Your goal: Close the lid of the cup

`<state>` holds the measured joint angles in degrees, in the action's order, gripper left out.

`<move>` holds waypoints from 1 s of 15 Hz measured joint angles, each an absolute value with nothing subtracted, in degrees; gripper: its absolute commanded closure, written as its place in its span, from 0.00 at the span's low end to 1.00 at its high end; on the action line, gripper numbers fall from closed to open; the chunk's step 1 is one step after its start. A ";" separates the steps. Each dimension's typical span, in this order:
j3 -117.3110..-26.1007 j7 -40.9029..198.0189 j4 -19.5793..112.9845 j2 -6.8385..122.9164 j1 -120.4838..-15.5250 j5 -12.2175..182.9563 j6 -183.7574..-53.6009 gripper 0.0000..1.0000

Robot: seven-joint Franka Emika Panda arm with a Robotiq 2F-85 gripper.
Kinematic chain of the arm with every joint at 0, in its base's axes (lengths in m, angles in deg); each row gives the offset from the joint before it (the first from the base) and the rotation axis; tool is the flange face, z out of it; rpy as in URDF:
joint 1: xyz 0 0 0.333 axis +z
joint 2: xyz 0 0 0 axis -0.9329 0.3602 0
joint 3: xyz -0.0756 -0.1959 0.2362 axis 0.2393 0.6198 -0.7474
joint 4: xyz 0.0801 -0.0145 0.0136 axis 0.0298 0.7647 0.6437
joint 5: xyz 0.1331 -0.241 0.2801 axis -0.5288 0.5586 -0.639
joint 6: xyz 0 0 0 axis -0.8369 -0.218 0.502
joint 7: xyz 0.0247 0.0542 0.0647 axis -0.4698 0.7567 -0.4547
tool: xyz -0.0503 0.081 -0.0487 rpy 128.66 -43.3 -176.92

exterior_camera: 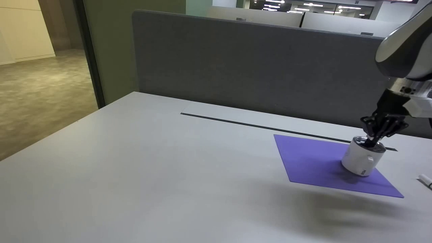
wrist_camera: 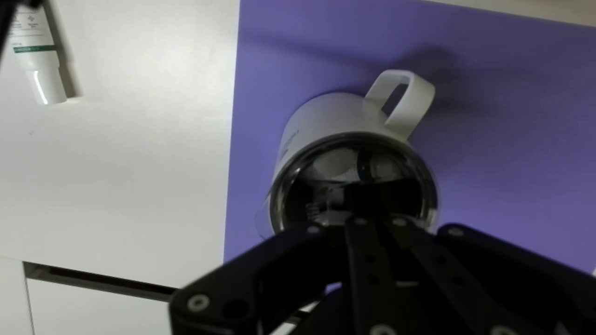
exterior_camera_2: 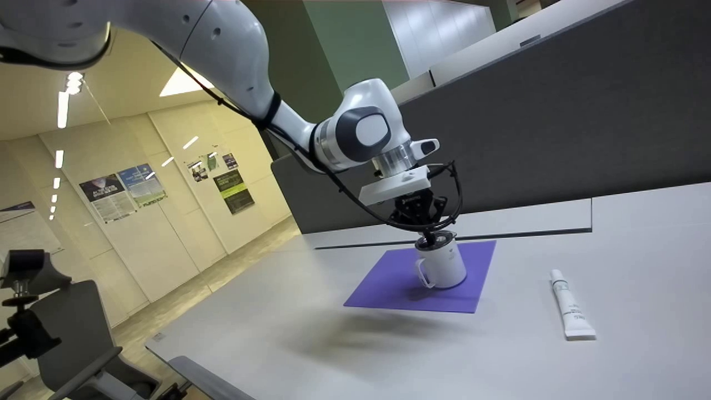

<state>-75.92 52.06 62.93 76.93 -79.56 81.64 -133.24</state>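
A white cup with a handle stands on a purple sheet; the cup also shows in an exterior view and in the wrist view. A shiny, dark, reflective lid covers its top, and a clear edge sticks out past the rim at lower left in the wrist view. My gripper points down at the lid with its fingertips together, at or just above the lid surface. It also shows in the wrist view. The fingers and their reflection hide the lid's middle; I cannot tell whether its opening is closed.
A white tube lies on the white table beside the sheet; it also shows in the wrist view. A grey partition stands along the table's back edge. A dark slot runs along the table in front of it.
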 measured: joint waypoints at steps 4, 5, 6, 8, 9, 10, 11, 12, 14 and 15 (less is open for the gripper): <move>-76.26 51.99 62.62 76.26 -80.66 79.92 -133.18 0.60; -76.72 51.78 62.37 75.38 -81.40 79.17 -132.87 0.53; -77.26 51.41 62.15 74.09 -82.13 78.44 -132.37 0.46; -78.08 50.77 61.88 70.68 -83.21 77.45 -130.00 0.32; -78.30 50.25 61.81 68.79 -83.45 76.88 -128.20 0.27; -78.39 49.73 61.73 66.96 -83.53 76.46 -126.21 0.20; -78.47 49.38 61.73 65.36 -83.49 76.04 -124.32 0.12; -78.53 49.13 61.73 64.26 -83.34 75.65 -122.86 0.06; -78.54 49.04 61.73 63.02 -82.88 75.27 -120.81 0.00; -78.54 49.04 61.73 62.79 -82.66 75.21 -119.94 0.00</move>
<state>-78.54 49.04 61.73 62.79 -82.66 75.21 -119.94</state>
